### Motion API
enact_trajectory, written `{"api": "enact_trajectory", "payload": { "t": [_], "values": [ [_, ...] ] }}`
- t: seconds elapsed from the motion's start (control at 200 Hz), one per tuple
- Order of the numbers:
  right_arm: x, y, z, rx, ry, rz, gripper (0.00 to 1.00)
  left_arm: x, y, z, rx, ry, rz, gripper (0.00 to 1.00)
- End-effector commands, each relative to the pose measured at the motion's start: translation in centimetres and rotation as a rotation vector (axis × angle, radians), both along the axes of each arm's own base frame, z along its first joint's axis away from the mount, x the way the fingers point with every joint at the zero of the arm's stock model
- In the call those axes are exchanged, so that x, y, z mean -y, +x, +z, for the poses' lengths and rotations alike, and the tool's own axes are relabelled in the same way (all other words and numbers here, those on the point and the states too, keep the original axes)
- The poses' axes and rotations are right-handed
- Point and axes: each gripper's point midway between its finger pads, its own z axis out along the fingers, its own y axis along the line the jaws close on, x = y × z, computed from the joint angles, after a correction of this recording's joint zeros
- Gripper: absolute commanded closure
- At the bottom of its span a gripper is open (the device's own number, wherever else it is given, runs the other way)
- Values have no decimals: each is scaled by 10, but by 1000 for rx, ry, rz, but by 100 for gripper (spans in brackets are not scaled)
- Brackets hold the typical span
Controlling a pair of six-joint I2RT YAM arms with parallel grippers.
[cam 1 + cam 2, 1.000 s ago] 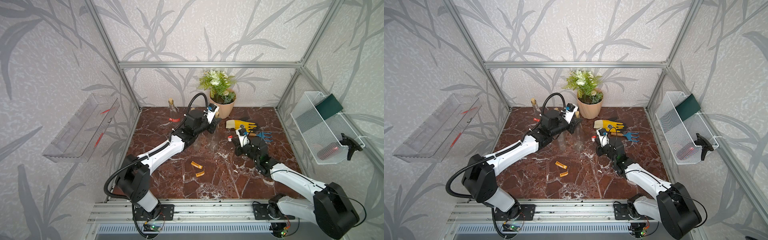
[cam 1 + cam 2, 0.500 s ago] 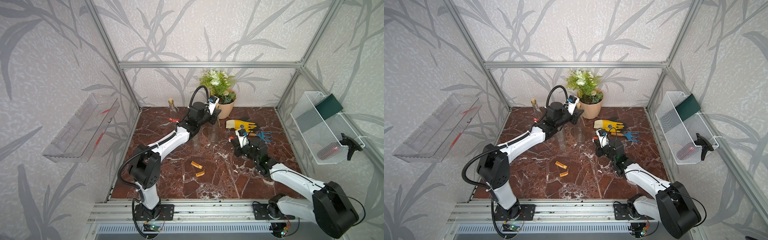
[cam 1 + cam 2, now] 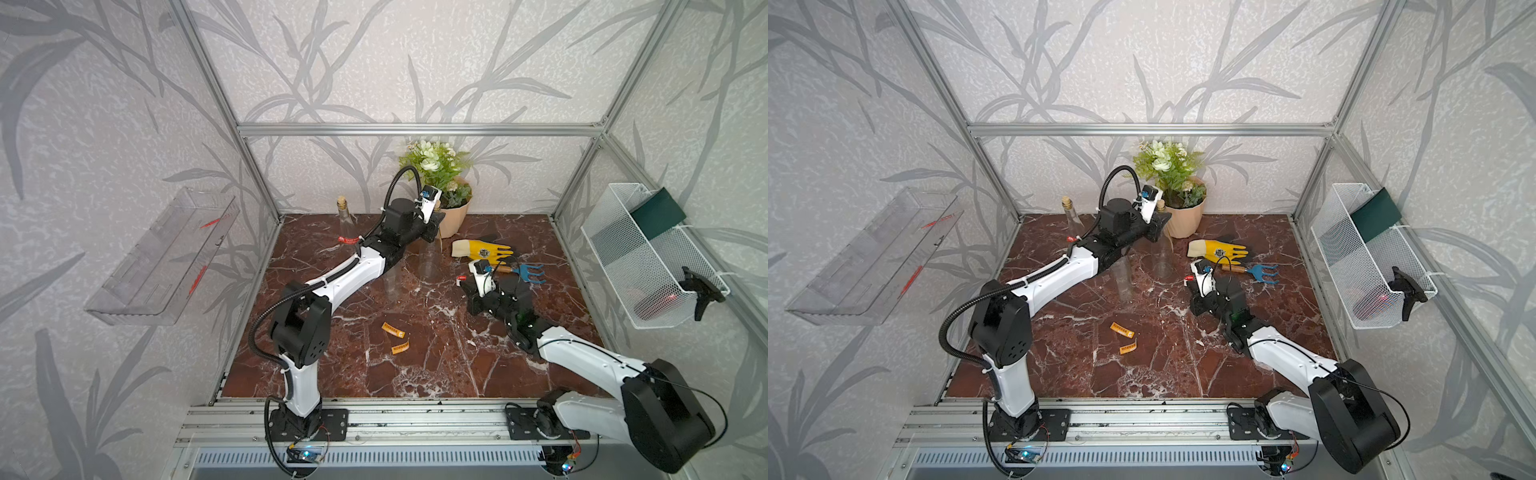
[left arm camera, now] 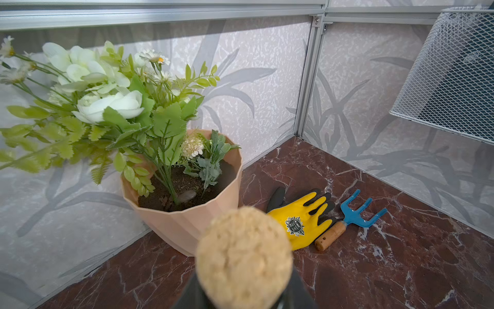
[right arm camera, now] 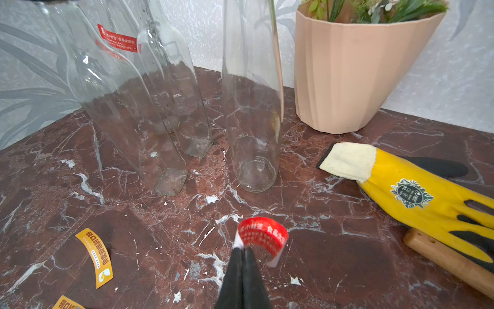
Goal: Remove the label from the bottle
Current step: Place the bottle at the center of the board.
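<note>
The round clear bottle stands upright on the desk. Its long axis is vertical, with the base down and the cork up. It is towards the back, just in front of the flower pot. The left tool is closed narrowly on its neck below the cork; in the left wrist view dark fingers flank the neck.

The red label, a curled strip, is off the bottle. It is pinched at one end in the right tool, whose jaws are pressed together, low over the desk and nearer the front.

Two square bottles stand just beside the round one. Two orange labels lie flat nearer the front. A yellow glove and a blue hand rake lie near the right tool.

Against a second ago, the left arm's elbow has lifted and drawn in, while its tool stays at the neck. The bottle has moved back with the left tool; the right tool and label sit where they were.
</note>
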Motion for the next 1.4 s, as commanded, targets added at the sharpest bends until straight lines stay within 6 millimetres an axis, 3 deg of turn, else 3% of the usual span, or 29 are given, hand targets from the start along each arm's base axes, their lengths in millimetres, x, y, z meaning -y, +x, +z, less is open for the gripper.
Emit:
{"api": "enact_trajectory", "payload": {
  "t": [0.0, 0.26, 0.78, 1.395],
  "values": [
    [-6, 0, 3, 9, 28, 16, 100, -1, 8, 38, 103, -42, 14, 100],
    [-8, -1, 2, 9, 31, 20, 100, -1, 9, 29, 89, -26, 14, 99],
    [-8, -1, 2, 10, 27, 22, 100, -5, 9, 17, 80, -4, 28, 81],
    [-10, 0, 5, 22, 39, 32, 100, -12, 0, 17, 84, 2, 36, 63]
  ]
}}
